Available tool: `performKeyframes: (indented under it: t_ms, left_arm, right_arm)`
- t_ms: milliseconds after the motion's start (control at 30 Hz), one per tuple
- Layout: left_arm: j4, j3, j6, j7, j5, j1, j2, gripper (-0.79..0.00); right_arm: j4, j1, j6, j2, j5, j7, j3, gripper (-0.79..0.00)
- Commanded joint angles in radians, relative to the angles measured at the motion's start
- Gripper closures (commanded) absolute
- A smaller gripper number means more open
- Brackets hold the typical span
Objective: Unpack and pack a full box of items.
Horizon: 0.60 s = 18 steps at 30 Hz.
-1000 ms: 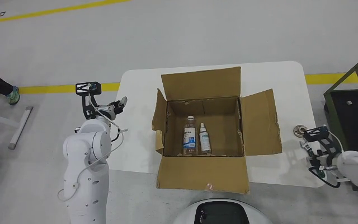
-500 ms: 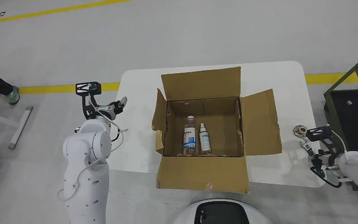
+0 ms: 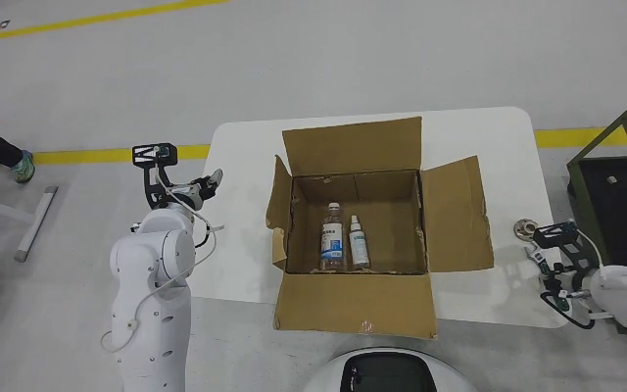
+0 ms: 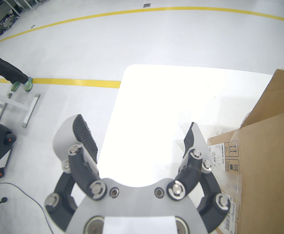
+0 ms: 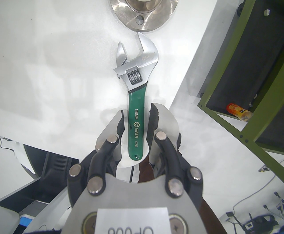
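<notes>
An open cardboard box sits mid-table, its side wall also in the left wrist view. Inside lie a clear bottle and a smaller white spray bottle. At the table's right edge a green-handled adjustable wrench lies flat, its head pointing at a round metal flange. My right gripper straddles the wrench handle, fingers slightly apart from it, open. My left gripper is open and holds nothing, over the table's left edge.
The flange lies near the table's right rim. A green-framed cart stands just off the right side, with an orange can in it. Bare white tabletop lies left of the box.
The right gripper closed slightly at the table's right edge. The left arm, box and bottles have not moved.
</notes>
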Motion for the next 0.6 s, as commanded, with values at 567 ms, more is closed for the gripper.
performKeyframes:
  t_ms: [567]
  left_arm:
    - [0.000,0.000,0.000,0.000,0.000,0.000,0.000,-0.785]
  right_arm:
    - [-0.004,0.003,0.004,0.003,0.001,0.000,-0.005,0.000]
